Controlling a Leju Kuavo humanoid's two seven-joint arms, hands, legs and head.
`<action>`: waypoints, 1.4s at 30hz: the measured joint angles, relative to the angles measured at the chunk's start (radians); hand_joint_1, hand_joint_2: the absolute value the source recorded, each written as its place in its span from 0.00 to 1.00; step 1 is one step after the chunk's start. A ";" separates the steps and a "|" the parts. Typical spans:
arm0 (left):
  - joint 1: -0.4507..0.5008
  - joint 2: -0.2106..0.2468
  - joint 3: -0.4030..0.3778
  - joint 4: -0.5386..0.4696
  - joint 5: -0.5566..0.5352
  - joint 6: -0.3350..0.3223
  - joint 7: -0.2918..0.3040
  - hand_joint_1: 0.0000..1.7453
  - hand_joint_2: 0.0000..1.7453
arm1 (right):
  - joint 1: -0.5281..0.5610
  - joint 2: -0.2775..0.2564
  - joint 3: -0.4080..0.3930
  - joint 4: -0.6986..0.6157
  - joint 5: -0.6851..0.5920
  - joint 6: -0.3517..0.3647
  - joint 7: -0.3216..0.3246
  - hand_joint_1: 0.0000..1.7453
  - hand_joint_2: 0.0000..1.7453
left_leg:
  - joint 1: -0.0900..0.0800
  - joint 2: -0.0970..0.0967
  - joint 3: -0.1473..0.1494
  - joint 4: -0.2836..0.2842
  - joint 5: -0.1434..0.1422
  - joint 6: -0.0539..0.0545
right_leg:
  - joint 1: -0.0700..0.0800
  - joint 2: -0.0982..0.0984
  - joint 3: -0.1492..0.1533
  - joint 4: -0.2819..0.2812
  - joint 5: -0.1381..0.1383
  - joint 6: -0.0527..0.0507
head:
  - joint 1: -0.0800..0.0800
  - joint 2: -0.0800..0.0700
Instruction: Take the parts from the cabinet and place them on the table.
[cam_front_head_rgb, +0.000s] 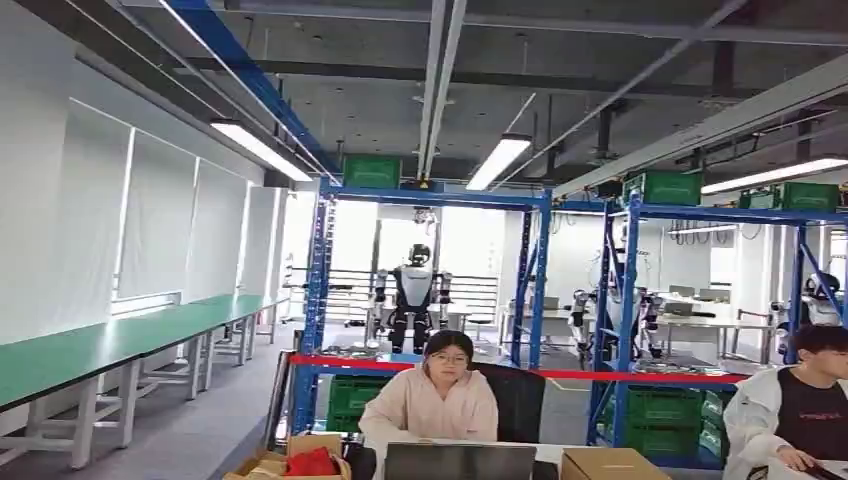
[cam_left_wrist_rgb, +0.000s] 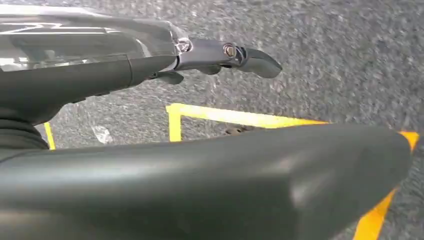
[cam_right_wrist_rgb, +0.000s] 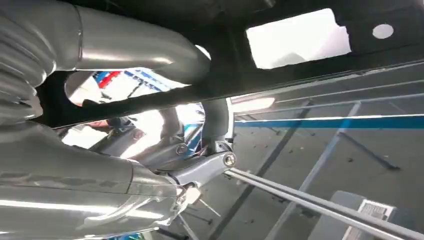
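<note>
Head view: blue racks (cam_front_head_rgb: 430, 290) with green crates (cam_front_head_rgb: 355, 398) are seen at 12 o'clock, behind two seated persons. Left hand (cam_left_wrist_rgb: 220, 55) is seen empty, fingers extended, above floor. Right hand (cam_right_wrist_rgb: 200, 170): its state cannot be told.

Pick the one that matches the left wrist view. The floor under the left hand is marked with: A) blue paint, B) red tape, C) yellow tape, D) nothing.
C: the left wrist view shows yellow tape forming a corner on the grey floor beyond the left hand.
</note>
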 joint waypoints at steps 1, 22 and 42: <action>0.000 0.000 0.000 0.000 0.000 0.000 0.000 0.00 1.00 | 0.002 0.000 0.000 0.000 0.000 0.000 0.000 1.00 1.00 | -0.001 0.000 0.005 0.000 -0.005 0.000 | 0.000 0.000 -0.045 0.060 -0.007 -0.001 | 0.000 0.000; 0.001 0.003 -0.002 0.000 -0.009 0.003 0.002 0.00 1.00 | 0.017 0.003 -0.003 -0.004 0.001 -0.007 -0.008 1.00 1.00 | -0.010 0.004 -0.033 0.030 0.052 -0.042 | 0.015 0.002 0.150 -0.280 0.119 -0.041 | 0.003 0.000; -0.006 0.005 -0.017 -0.001 -0.030 0.001 -0.016 0.00 1.00 | -0.029 0.005 -0.020 0.002 0.158 -0.060 0.032 1.00 1.00 | -0.008 0.000 0.017 -0.012 -0.010 -0.029 | 0.008 0.000 0.065 -0.268 0.180 -0.058 | 0.002 0.000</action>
